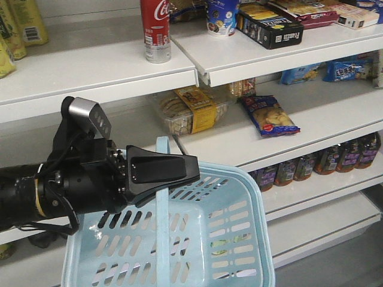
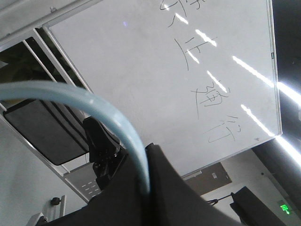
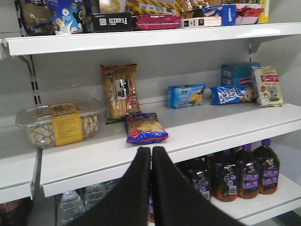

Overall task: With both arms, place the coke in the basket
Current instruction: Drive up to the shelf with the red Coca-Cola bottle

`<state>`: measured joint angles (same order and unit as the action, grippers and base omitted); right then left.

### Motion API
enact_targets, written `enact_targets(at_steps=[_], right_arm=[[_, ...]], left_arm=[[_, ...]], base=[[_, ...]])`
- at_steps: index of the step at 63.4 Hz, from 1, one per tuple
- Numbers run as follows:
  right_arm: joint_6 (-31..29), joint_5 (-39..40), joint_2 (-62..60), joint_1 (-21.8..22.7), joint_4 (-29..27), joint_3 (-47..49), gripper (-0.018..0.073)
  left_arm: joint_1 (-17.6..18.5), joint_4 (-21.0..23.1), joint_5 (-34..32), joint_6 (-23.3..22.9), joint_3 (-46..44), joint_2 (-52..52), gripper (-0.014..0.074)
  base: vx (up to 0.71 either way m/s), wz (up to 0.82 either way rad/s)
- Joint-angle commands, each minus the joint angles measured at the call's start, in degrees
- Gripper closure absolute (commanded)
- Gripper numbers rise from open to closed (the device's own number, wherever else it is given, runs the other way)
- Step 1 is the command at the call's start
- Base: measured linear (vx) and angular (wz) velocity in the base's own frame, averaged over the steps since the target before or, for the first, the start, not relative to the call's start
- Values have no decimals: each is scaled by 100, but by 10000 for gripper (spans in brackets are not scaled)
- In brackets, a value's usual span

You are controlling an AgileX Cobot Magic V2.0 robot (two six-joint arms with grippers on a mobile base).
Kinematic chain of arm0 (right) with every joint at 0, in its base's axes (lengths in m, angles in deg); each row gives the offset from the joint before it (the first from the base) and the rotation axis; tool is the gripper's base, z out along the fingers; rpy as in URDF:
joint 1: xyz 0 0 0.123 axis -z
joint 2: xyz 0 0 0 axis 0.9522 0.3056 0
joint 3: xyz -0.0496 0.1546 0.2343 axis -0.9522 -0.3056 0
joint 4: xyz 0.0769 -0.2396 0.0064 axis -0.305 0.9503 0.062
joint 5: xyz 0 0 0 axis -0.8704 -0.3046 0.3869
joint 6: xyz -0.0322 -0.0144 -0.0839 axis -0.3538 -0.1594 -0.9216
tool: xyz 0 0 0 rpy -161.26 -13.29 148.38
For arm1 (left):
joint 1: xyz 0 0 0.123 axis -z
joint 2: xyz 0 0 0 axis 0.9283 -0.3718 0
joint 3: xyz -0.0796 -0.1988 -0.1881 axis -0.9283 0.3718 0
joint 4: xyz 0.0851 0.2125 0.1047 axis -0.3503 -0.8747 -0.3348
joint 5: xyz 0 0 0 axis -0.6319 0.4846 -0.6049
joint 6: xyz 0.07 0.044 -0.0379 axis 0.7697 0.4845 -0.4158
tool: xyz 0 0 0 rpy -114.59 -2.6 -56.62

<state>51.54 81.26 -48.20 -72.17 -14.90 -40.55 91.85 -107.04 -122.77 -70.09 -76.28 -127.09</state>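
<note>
Left fingers (image 1: pixel 157 170) tight on basket handle (image 1: pixel 162 233); right fingers (image 3: pixel 140 188) flush together.

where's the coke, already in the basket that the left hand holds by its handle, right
Not in the basket: the coke stands upright on the upper shelf, seen in the exterior front-facing view. The left hand does hold the basket by its handle.

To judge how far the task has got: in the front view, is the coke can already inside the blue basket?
No, the coke stands upright on the upper shelf, well above the basket.
</note>
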Motion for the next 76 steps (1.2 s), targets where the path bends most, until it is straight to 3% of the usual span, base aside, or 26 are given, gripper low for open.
enact_targets(at_steps=[1, 76], right_arm=[[-33, 397, -83, 40, 32, -86, 564], [-33, 397, -83, 40, 32, -86, 564]], left_arm=[[27, 440, -1249, 3, -171, 177, 604], [27, 440, -1249, 3, -171, 177, 604]], base=[[5, 23], [5, 20]])
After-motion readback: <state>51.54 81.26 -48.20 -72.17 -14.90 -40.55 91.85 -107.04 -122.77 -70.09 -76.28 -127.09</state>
